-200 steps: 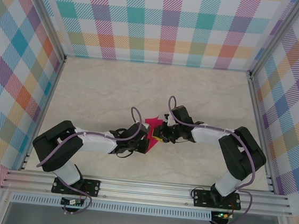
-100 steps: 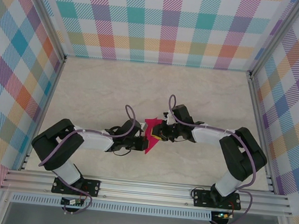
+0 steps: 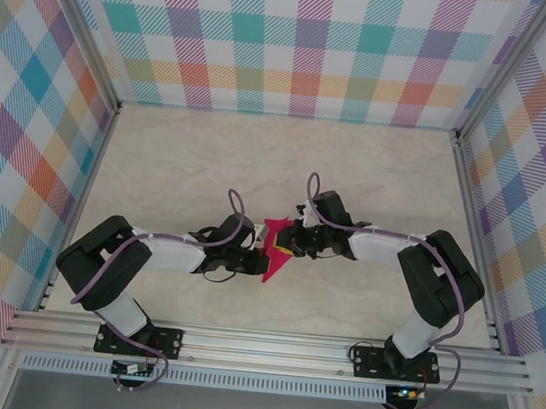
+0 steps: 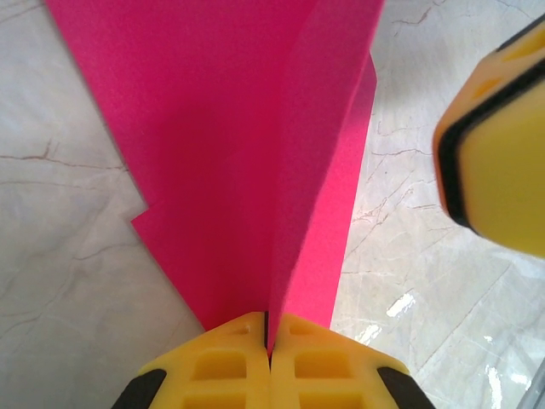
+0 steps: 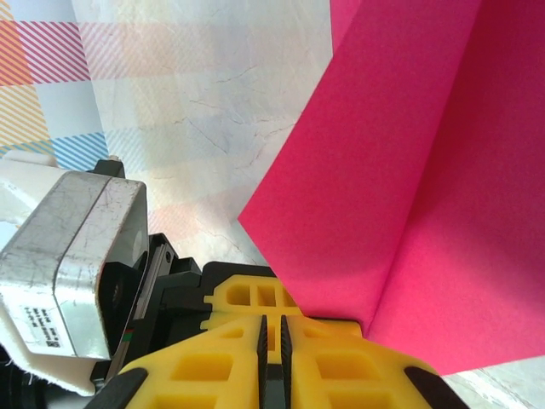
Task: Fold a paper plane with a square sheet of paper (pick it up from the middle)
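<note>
At the left of the top view, the left arm (image 3: 140,259) lies low over the marble-patterned bench (image 3: 179,165) and reaches toward the middle. Its left end effector (image 3: 255,259) is clenched on the sheet of paper (image 3: 274,229). In the left wrist view the two yellow fingers (image 4: 221,349) press together at the bottom, and the pink sheet comes up from the seam between them. The paper is folded: one flap stands up along a crease and a wider part spreads to the left of it. The sheet is near the centre of the bench, between the two end effectors, with its pointed end toward the near edge. Just to the right is the right end effector (image 3: 294,243). In the right wrist view its yellow fingers (image 5: 341,366) are almost together, with only a thin dark slit between them. The lower edge of the paper meets the fingertips beside this slit, and I cannot tell if it is gripped there. The right arm (image 3: 431,280) bends back to the near right corner.
</note>
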You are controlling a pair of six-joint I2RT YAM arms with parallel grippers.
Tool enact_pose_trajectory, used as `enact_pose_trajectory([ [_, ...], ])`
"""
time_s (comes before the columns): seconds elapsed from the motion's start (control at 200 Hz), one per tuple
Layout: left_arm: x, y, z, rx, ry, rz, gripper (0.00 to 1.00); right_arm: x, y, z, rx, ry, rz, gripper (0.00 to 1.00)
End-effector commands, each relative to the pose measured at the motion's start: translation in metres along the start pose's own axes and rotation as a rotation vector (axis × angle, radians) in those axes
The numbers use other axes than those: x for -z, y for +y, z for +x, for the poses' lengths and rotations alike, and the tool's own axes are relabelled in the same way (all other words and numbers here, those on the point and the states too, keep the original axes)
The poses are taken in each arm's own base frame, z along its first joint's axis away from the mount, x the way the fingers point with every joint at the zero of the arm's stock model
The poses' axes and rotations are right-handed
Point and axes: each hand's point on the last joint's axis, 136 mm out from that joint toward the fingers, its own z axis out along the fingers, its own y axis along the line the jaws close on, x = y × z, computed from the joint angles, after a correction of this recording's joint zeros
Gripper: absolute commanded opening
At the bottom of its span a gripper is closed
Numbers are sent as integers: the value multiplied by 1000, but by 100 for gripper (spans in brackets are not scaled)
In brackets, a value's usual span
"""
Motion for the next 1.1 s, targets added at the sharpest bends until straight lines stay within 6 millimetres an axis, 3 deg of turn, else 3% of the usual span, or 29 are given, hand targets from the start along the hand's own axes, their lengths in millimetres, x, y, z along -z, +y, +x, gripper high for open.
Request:
enact_pose_trajectory([
  [0.0,5,-4,6,-15,35,30,1,-3,9,-6,9,5,-40,14],
  [0.44,7,7,10,44,10,14,1,-23,5,-17,-10,35,-51,13],
  [1.095,1,19,19,132,40,-23,5,-42,-30,-19,-56,65,37,12],
])
